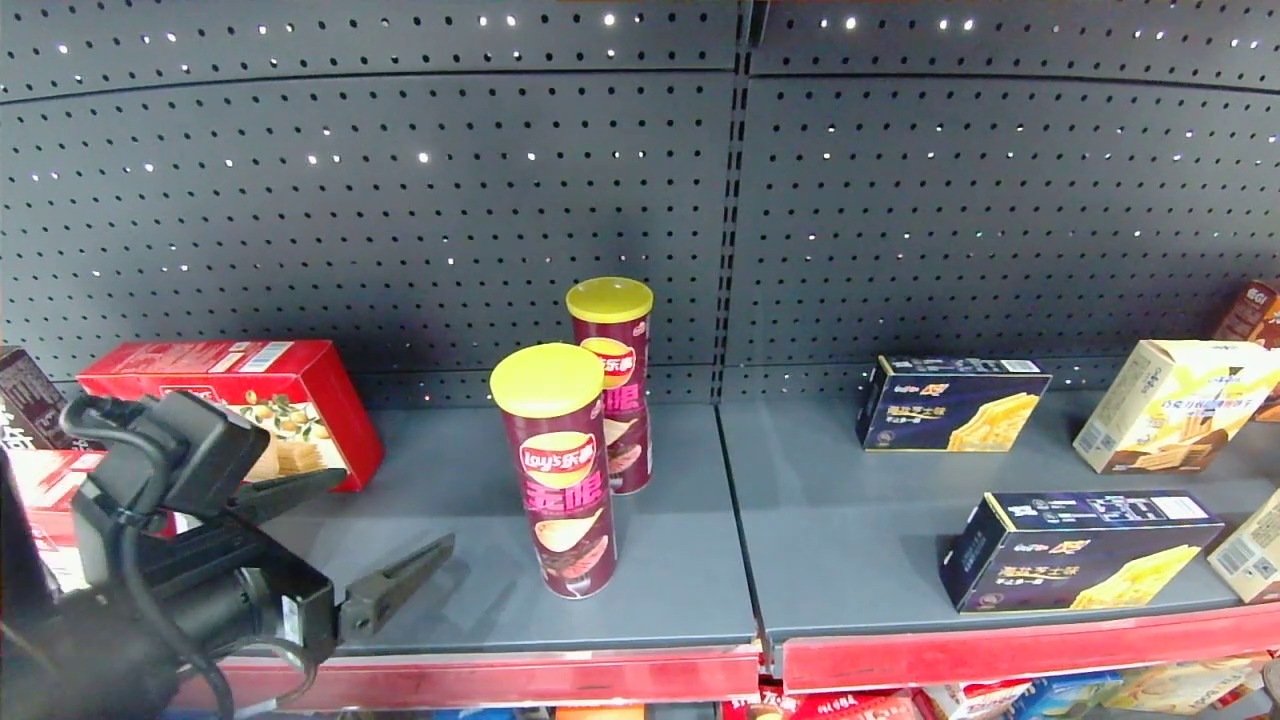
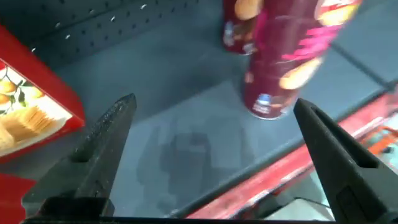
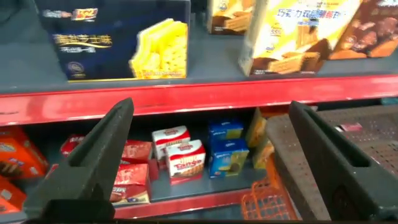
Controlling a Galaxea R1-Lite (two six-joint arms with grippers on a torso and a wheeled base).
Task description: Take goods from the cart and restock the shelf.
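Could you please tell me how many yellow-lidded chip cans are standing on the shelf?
2. The front chip can stands near the front edge of the shelf; the rear chip can stands just behind it. None seems hidden.

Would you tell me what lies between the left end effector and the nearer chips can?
Only bare shelf separates the left end effector and nearer chips can, seen in the head view.

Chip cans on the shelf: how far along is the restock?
Done: two chip cans stand upright on the shelf, one behind the other. In hand: nothing; the left gripper is open beside them, the right gripper open and empty, low by what looks like the cart. Left: bare shelf space shows, so more fetching seems likely.
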